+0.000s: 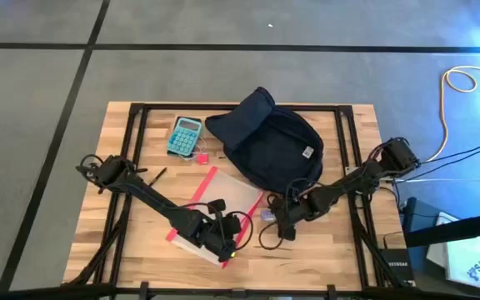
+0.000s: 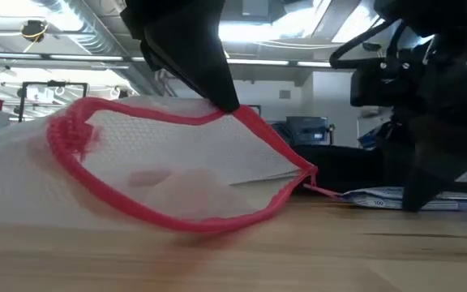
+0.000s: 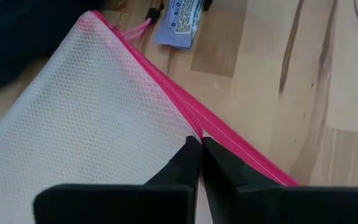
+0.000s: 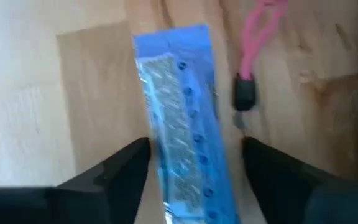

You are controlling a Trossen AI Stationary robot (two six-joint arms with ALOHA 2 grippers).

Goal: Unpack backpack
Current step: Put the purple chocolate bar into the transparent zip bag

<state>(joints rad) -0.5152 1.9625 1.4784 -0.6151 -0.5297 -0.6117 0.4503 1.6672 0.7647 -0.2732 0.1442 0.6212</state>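
Navy backpack (image 1: 269, 142) lies near the far edge of the wooden surface (image 1: 123, 242), beside a teal calculator (image 1: 185, 136). Left tool (image 3: 199, 163) is clamped on the red-edged mesh pouch (image 3: 86, 130) near the front edge. Right tool (image 4: 194, 163) hangs spread wide over a blue packet (image 4: 182, 118) just beside the pouch.

A clear mesh zip pouch with pink-red edging (image 1: 215, 208) lies on the light wooden surface (image 1: 323, 258). Just beside it lies a small blue foil packet (image 4: 182, 118). A teal calculator (image 1: 185, 136) sits well apart.
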